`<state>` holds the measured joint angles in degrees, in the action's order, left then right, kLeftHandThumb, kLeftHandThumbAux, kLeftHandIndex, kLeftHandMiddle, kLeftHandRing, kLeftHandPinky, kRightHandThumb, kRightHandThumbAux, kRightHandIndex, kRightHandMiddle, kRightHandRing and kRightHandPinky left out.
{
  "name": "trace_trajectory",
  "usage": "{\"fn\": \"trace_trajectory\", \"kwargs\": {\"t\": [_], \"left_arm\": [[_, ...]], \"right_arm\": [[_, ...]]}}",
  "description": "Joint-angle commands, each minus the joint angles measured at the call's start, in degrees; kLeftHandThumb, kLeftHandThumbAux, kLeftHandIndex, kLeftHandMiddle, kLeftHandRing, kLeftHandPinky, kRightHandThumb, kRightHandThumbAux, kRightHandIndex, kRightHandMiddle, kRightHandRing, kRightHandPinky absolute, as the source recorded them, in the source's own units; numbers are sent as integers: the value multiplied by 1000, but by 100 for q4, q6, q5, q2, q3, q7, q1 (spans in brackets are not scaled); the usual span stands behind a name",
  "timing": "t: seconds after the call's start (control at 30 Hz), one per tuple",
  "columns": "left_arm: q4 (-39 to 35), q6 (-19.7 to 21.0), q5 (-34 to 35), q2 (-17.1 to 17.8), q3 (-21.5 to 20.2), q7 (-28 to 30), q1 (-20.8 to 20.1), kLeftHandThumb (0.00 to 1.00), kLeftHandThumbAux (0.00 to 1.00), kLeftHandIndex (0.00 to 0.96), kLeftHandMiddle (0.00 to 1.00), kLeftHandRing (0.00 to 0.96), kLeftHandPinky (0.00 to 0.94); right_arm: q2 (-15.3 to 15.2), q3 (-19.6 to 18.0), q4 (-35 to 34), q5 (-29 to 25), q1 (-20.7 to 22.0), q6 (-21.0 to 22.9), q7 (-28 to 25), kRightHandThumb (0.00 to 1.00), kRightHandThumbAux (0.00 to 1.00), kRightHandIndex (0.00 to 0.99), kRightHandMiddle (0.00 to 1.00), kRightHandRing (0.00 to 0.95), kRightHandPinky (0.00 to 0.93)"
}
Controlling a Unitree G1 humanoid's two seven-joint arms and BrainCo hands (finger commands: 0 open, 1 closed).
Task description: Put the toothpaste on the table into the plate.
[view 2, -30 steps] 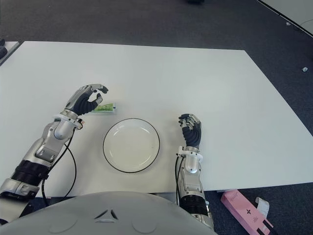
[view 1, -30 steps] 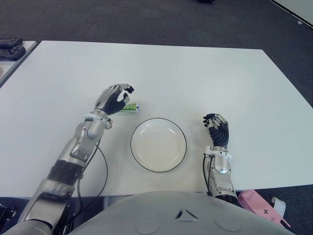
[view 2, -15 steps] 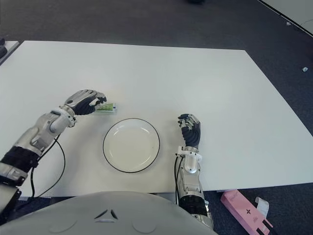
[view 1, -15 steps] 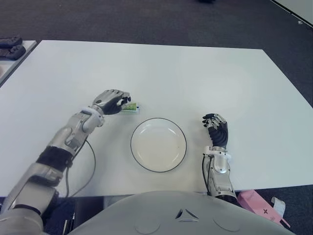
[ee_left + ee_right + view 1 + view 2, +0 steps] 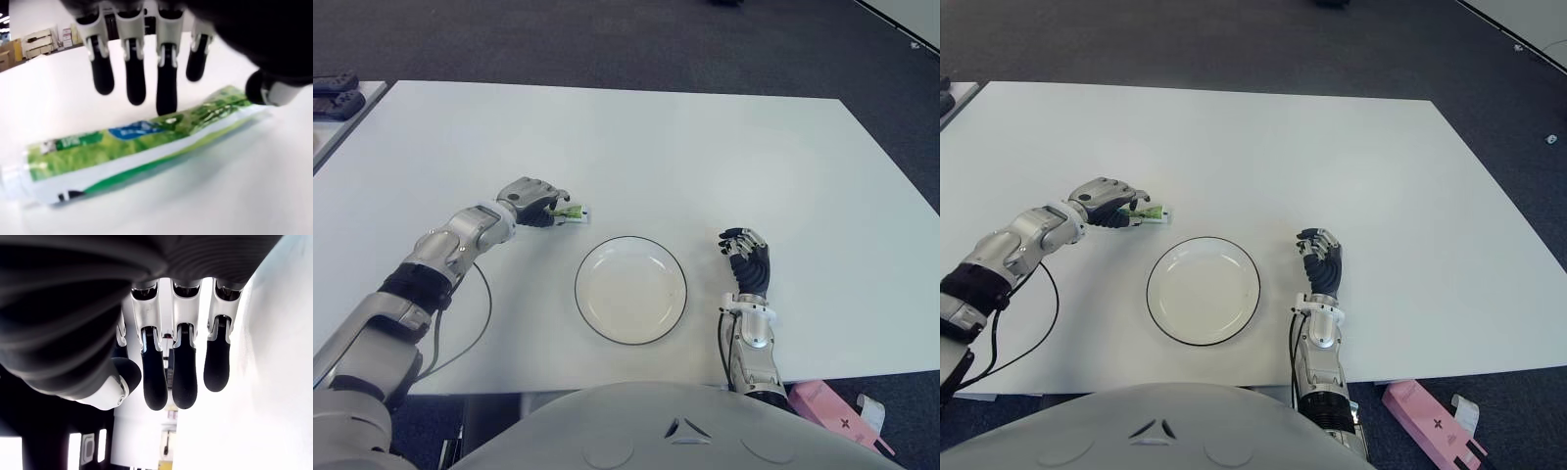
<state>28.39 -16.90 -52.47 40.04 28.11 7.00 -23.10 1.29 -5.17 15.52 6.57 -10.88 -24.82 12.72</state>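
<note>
Green and white, the toothpaste (image 5: 142,147) lies flat on the smooth white table (image 5: 705,147), a soft glossy tube with a blue patch mid-body. A second ago the left hand (image 5: 534,202) was raised over it with the forearm steep; now the arm is stretched out low and the hand has come down onto the tube. Its dark-tipped fingers (image 5: 166,95) curl over the top, one fingertip touching the green print, the thumb at the tube's flattened end; the hand is still open and does not hold the tube yet. The tube's long axis runs out from under the palm, its cap end poking past the fingertips. The round white plate (image 5: 630,289) with a thin dark rim sits nearer the robot than that end, and further right. Right of the plate, the right hand (image 5: 747,262) shows unchanged, fingers loosely curled around nothing
</note>
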Motion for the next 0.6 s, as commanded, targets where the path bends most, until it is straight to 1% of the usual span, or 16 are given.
{"fn": "trace_trajectory", "kwargs": {"t": [0.03,0.1,0.27,0.43,0.6], "left_arm": [[323,33,-439,90,422,425,-167,474,269,9,122,108,121],[473,-10,-542,87,550,465,-269,466,267,3,92,75,96],[916,-112,-719,14,848,464,-495,454,263,0,51,30,67],[1294,-203,-805,-78,1101,444,-660,447,262,0,30,9,59],[1506,-262,-811,-144,1279,443,-766,432,255,0,17,1,62]], "right_arm": [[53,21,2,1,-96,213,26,707,731,430,495,500,499],[60,25,-15,-3,-106,229,26,707,731,430,495,500,499],[75,31,-36,-9,-115,226,33,708,731,431,497,501,501],[85,39,-95,-16,-157,232,30,708,731,431,497,501,499],[74,48,-108,-28,-181,184,1,708,731,430,495,496,492]]}}
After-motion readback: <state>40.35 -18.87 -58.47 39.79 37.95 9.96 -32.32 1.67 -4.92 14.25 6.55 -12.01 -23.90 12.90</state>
